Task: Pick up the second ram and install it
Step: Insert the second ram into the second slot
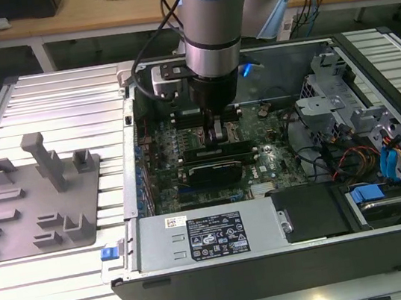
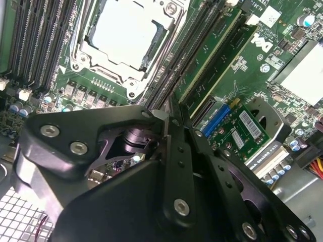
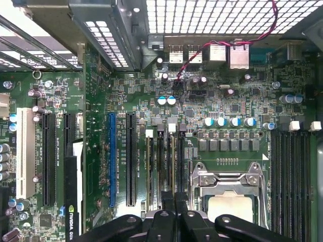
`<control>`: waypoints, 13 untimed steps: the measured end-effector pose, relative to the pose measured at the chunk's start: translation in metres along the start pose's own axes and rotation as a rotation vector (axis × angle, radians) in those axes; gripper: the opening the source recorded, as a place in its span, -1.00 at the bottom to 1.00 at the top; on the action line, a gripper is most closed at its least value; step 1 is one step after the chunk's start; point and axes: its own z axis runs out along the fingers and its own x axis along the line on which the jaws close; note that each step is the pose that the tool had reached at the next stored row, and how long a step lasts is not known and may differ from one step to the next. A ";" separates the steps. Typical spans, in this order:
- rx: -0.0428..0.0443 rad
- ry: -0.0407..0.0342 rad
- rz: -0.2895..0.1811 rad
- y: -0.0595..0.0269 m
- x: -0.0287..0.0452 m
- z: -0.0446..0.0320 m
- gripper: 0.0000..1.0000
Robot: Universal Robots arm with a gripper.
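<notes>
Pincer (image 1: 219,141), 1: closed, centre of exterior view, low over memory slots (image 3: 161,166) beside CPU socket (image 3: 229,186), aligned for seating; second ram between jaws unconfirmed.

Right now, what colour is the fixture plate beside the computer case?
The fixture plate is grey; see the exterior view.

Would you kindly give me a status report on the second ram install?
Hand low at the memory slots beside the CPU socket. Second ram standing in a slot, its middle under the hand; seating unconfirmed. Nothing seen blocking.
</notes>
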 end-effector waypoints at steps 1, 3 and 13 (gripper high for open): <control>0.0000 -0.0001 0.000 0.0000 0.0000 0.0000 -0.82; -0.0001 0.0000 0.006 0.0000 0.0000 -0.0001 -0.82; -0.0002 -0.0137 0.008 0.0000 0.0004 0.0008 -0.82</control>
